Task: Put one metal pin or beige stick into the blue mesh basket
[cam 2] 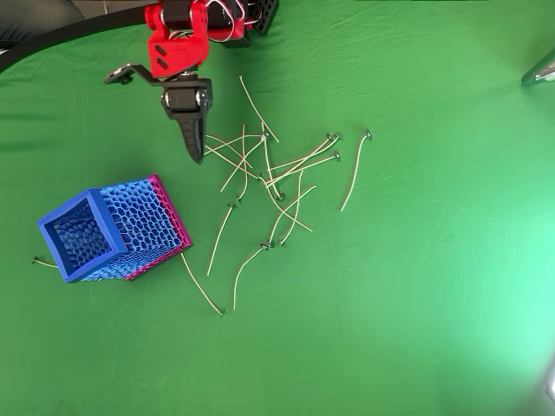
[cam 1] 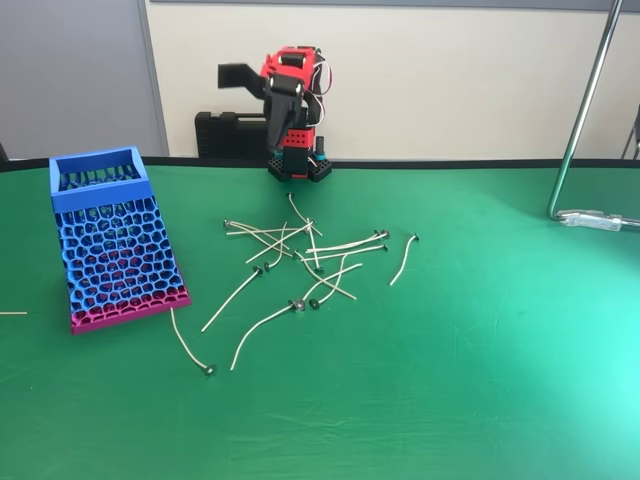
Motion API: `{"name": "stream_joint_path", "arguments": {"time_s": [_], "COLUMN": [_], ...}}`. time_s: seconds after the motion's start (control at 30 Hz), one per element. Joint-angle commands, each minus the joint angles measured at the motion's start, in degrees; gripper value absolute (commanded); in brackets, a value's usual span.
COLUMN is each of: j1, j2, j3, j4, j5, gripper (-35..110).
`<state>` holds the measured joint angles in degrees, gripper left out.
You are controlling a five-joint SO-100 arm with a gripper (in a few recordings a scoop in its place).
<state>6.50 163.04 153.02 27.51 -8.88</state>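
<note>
Green-clothed table [cam 1: 480,380] under a cream wall, taken first from the fixed view. Found the blue mesh basket [cam 1: 120,250] standing towards the table's left edge, mouth upward and so open to a drop from above. Made out a loose heap of beige sticks [cam 1: 300,250] about the table's middle, crossed over one another, most ending in a small dark metal foot. Marked a stray stick [cam 1: 185,345] lying alone just beside the basket's pink base, on the side of the near edge. Placed the gripper [cam 1: 278,140] at the far edge, folded down over the arm's own base, well apart from the basket. Noted a black case [cam 1: 230,135] behind the arm and a metal stand [cam 1: 580,110] by the far right corner, neither in the way.

Turned next to the overhead view. Saw the gripper [cam 2: 197,154] pointing at the heap's nearest strands, its jaws seemingly pressed together with nothing between them (a single dark taper, so no firm reading). Could not tell through the mesh whether anything lay inside the basket [cam 2: 106,221]. Judged the picking not yet begun. Reckoned the tangle the main hindrance, a crossed stick being likely to drag its neighbours. Thought the stray stick [cam 2: 201,286] a cleaner choice, though close enough to the basket to crowd the approach.
</note>
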Motion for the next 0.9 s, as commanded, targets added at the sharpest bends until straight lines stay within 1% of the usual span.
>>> {"name": "stream_joint_path", "arguments": {"time_s": [0.0,0.27,0.43,0.47,0.87], "j1": [-0.88,-2.72,-3.52,-3.6,-5.01], "j2": [6.15,18.98,25.49,26.72,27.25], "j3": [5.62,16.44,23.2,23.64,23.64], "j4": [1.05,6.06,6.94,8.53,16.79], "j5": [-0.18,0.09,0.79,1.23,5.71], "gripper": [0,0,0,0,1]}}
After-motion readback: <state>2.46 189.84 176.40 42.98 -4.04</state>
